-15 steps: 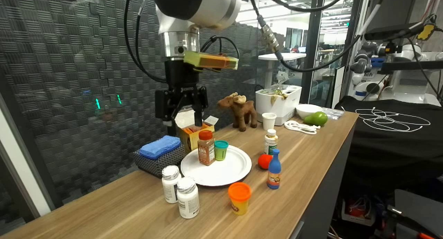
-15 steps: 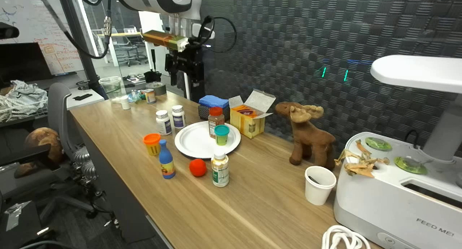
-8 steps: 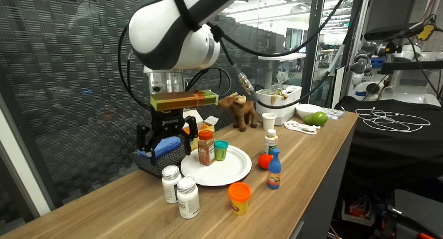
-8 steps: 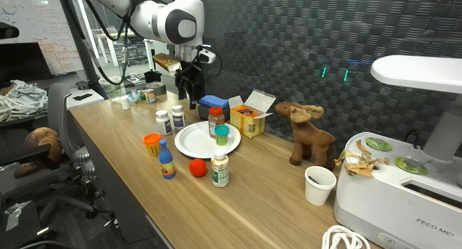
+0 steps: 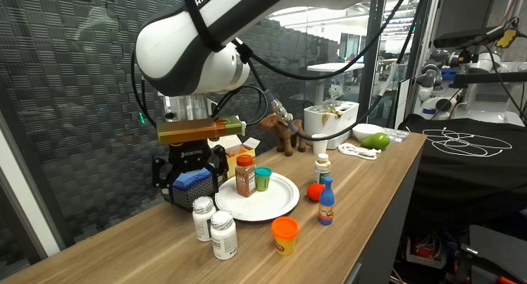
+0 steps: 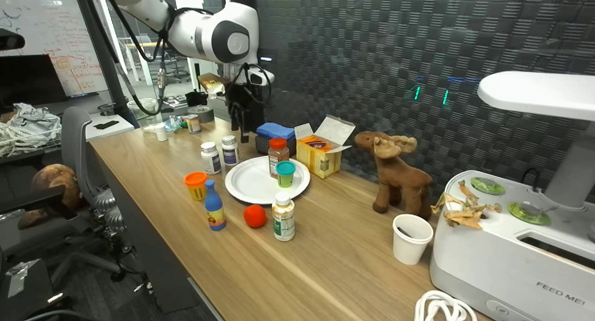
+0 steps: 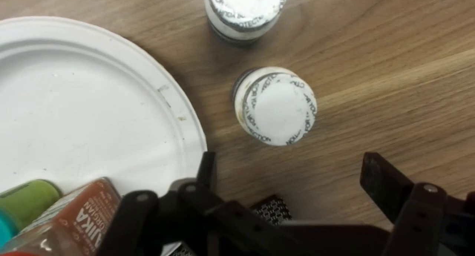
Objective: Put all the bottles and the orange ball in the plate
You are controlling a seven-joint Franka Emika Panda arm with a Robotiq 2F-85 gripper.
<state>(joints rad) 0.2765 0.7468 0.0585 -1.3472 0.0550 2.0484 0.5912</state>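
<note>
our gripper (image 7: 289,162) hangs spread, holding nothing. white bottle (image 7: 280,109) and twin (image 7: 245,11) stand near the plate (image 7: 92,111), toward the wall-side edge of the desk (image 5: 123,251). if we descend off-centre, plate-side fingertip (image 7: 207,168) could snag its rim or topple one.

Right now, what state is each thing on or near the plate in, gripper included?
Gripper: open, empty
Plate: flat, partly loaded
Spice bottle: upright, capped
Green tub: upright, lidded
White pill bottles: both upright, capped
Supplement bottle: upright, capped
Blue bottle: upright; cap unclear
Orange ball: off plate
Yellow tub: upright, lidded
Carton: flaps open
Blue cloth: folded, atop dark box
</note>
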